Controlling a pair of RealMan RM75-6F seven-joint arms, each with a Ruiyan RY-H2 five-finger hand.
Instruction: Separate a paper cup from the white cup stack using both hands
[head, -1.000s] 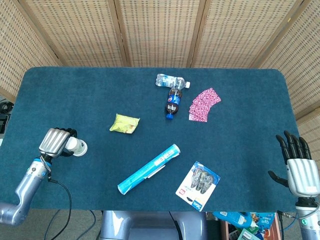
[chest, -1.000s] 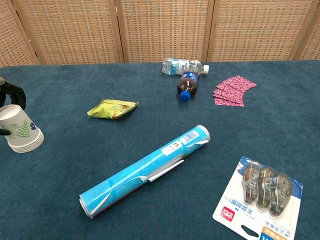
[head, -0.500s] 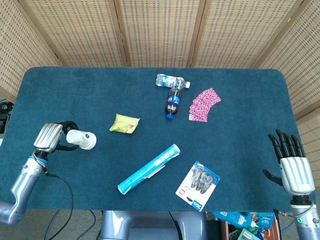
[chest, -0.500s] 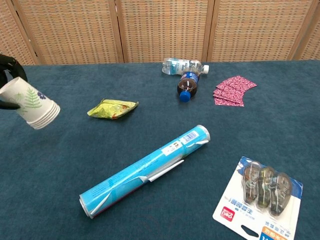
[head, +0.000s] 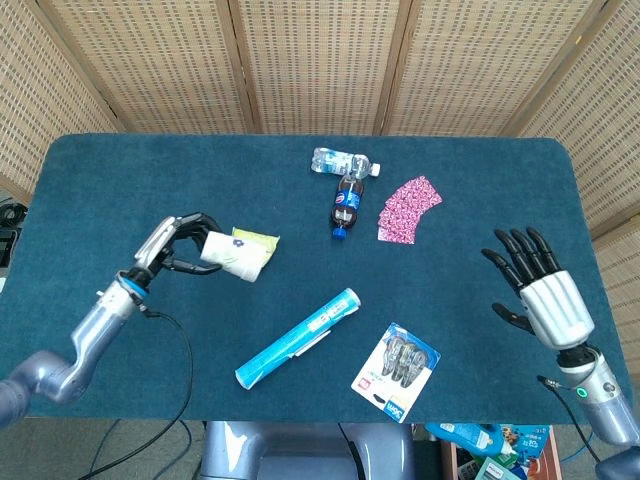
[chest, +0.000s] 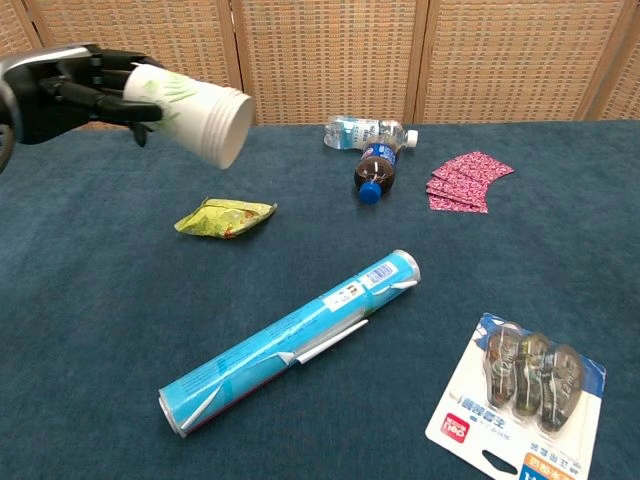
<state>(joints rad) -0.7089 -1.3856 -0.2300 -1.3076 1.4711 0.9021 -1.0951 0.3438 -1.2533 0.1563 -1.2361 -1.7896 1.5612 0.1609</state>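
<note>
My left hand (head: 175, 243) (chest: 62, 92) grips a stack of white paper cups (head: 232, 257) (chest: 189, 109) with a green leaf print. It holds the stack lying sideways in the air over the left part of the table, open end pointing right. In the head view the stack overlaps the yellow snack packet. My right hand (head: 541, 295) hovers open over the table's right front part, fingers spread, far from the cups. The chest view does not show it.
The blue table (head: 150, 180) carries a yellow snack packet (chest: 224, 217), a blue tube (head: 298, 339) (chest: 289, 341), a blister pack (head: 396, 371) (chest: 521, 394), a cola bottle (head: 346, 205) (chest: 375, 172), a water bottle (head: 342, 161) and pink patterned cards (head: 407, 208). Wicker screens stand behind.
My left hand has lifted the cup stack from the table's left edge, carried it up and rightward, and tipped it sideways. My right hand has moved in from the right edge.
</note>
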